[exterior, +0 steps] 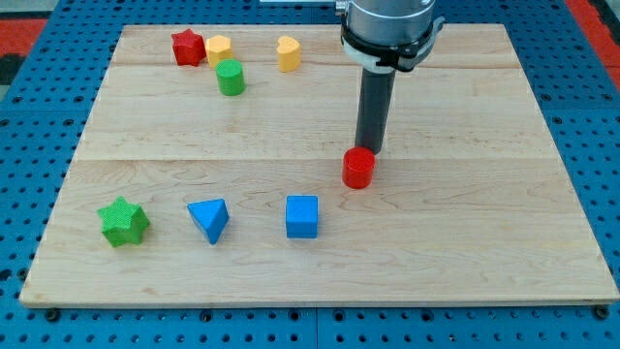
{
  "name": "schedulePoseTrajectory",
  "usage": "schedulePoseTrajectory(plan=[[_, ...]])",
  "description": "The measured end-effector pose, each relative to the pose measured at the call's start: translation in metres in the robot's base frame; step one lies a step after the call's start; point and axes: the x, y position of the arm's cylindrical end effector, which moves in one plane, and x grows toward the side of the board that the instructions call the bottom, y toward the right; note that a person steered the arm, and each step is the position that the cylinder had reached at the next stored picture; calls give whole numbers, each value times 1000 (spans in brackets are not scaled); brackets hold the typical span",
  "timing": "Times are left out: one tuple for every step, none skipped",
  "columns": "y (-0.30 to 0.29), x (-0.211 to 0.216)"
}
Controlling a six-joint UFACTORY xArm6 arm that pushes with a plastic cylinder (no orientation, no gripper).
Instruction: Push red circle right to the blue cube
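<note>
The red circle [358, 168] is a short red cylinder near the board's middle. The blue cube [302, 216] lies down and to the view's left of it, a short gap apart. My tip [370, 150] is the lower end of the dark rod, just above and slightly right of the red circle, touching or nearly touching its far edge. The rod rises to the arm's grey flange at the view's top.
A blue triangle [210, 219] and a green star [123, 222] lie left of the blue cube. At the top left are a red star [188, 47], a yellow block [219, 48], a green cylinder [231, 78] and a yellow heart [288, 53]. The wooden board [465, 233] sits on a blue pegboard.
</note>
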Motion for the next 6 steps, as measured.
schedulePoseTrajectory(plan=[[-1, -23], [-1, 32], [-9, 46], [-7, 52], [-1, 53], [24, 52]])
